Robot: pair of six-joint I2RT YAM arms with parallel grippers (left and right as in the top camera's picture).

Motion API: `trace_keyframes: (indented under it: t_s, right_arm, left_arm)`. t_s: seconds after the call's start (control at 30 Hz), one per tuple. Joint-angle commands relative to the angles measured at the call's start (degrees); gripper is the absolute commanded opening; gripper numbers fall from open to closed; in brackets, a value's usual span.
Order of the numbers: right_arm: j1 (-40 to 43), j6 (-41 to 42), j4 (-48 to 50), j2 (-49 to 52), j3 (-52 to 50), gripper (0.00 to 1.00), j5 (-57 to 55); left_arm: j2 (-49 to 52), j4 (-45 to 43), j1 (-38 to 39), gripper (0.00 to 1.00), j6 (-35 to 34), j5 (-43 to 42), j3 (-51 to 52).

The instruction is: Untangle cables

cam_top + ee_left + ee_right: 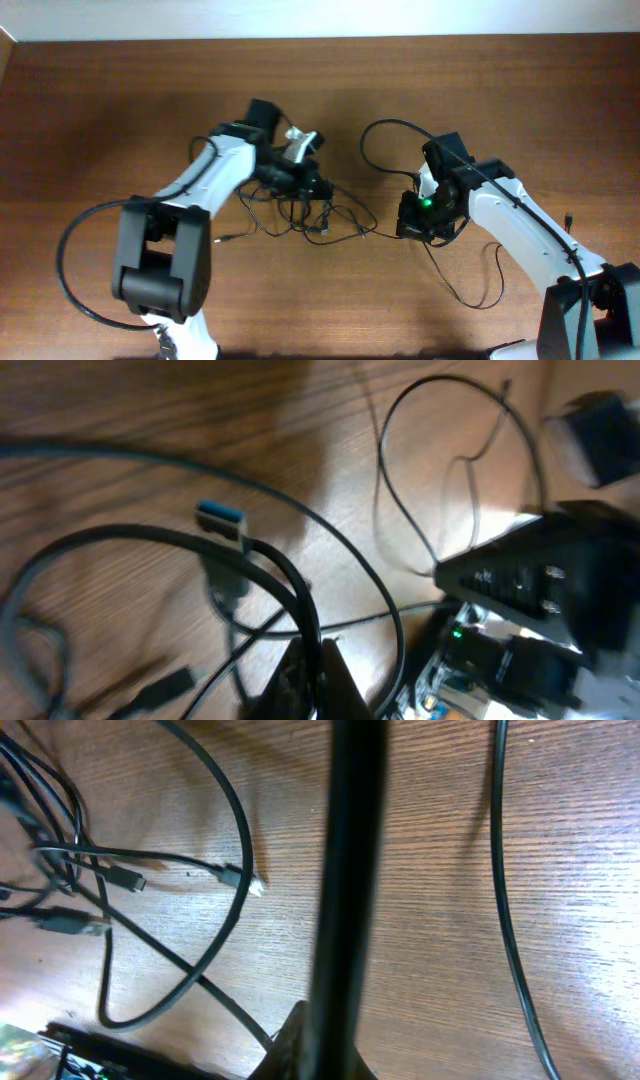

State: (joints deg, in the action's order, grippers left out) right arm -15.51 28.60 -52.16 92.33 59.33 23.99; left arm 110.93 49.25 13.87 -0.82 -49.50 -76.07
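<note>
The cables [310,215] lie as a loose black tangle on the wooden table between my arms. My left gripper [312,186] is over the tangle's top edge. In the left wrist view it [320,685] is shut on a black cable [290,575] that arcs up and left, next to a blue-tipped plug [220,518]. My right gripper [414,222] is at the tangle's right end. In the right wrist view it [322,1055] is shut on a black cable [345,870] running straight up the frame. Small plug ends [243,878] lie to its left.
A cable loop [380,135] rises from the right gripper toward the back. Another thin strand [480,290] curls on the table at the front right. A thin loop [450,470] lies beyond the left gripper, beside the right arm [540,590].
</note>
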Motion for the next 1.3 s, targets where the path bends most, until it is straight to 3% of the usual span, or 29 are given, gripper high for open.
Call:
trace_keyframes:
  t_s: [0.0, 0.2, 0.27, 0.4, 0.57, 0.63, 0.7, 0.73, 0.77, 0.8, 0.9, 1.03, 1.07, 1.17, 1.27]
  right_arm:
    - [0.2, -2.3, -0.6, 0.0, -0.4, 0.04, -3.7]
    - [0.2, -1.4, -4.2, 0.0, -0.4, 0.04, -22.8]
    - [0.2, -1.5, -5.4, 0.0, -0.4, 0.04, -21.0]
    - [0.2, -20.7, -5.3, 0.0, -0.4, 0.04, 3.5]
    - [0.2, -20.7, -5.1, 0.0, -0.4, 0.04, 3.6]
    - [0.2, -20.7, -4.9, 0.0, -0.4, 0.04, 3.6]
    - [0.2, -20.7, -4.9, 0.0, -0.4, 0.04, 3.6]
    - [0.2, -20.7, -4.9, 0.0, -0.4, 0.04, 3.6]
    - [0.2, -20.7, -4.9, 0.0, -0.4, 0.04, 3.6]
    - [0.2, -20.7, -4.9, 0.0, -0.4, 0.04, 3.6]
    - [0.2, -20.6, -5.2, 0.0, -0.4, 0.04, 3.6]
    - [0.6, -4.6, -9.0, 0.0, -0.4, 0.04, -16.2]
    - [1.7, -1.3, -10.3, 0.0, -0.4, 0.04, -19.6]
    - [4.0, -0.7, -16.6, -0.3, 3.6, 0.04, -18.9]
    - [3.9, -3.3, -24.3, -3.4, 13.8, 0.04, -18.6]
  left_arm:
    - [-1.6, 6.4, -8.1, 0.00, 20.5, -11.7, -0.9]
    - [-1.6, 14.9, -13.7, 0.00, 39.6, -19.9, -0.9]
    - [-1.6, 13.8, -13.7, 0.00, 39.9, -18.3, -0.9]
    - [-1.6, 12.8, -13.7, 0.00, 39.9, -17.1, -0.9]
    - [-1.6, 12.3, -13.7, 0.00, 39.3, -15.7, -0.9]
    - [-1.6, 10.3, -13.7, 0.00, 35.0, -12.7, -0.9]
    - [-1.6, 8.6, -13.7, 0.25, 30.3, -9.2, -0.9]
    - [-1.6, 7.8, -13.7, 0.43, 27.8, -7.1, -0.9]
    - [-1.6, 7.1, -13.7, 0.73, 25.2, -5.0, -0.9]
    - [-1.6, 5.7, -13.5, 0.88, 20.3, -1.0, -0.8]
    - [-1.6, 4.3, -12.4, 0.93, 15.7, 3.3, -0.8]
    - [-1.6, 3.0, -9.0, 0.95, 14.7, 4.2, -0.8]
    - [-1.6, 1.8, -7.4, 0.96, 10.2, 8.7, -0.8]
    - [-1.6, 0.2, -3.9, 1.00, 7.1, 11.9, -0.8]
    - [-1.6, -2.5, 1.0, 0.91, -1.4, 20.2, -0.8]
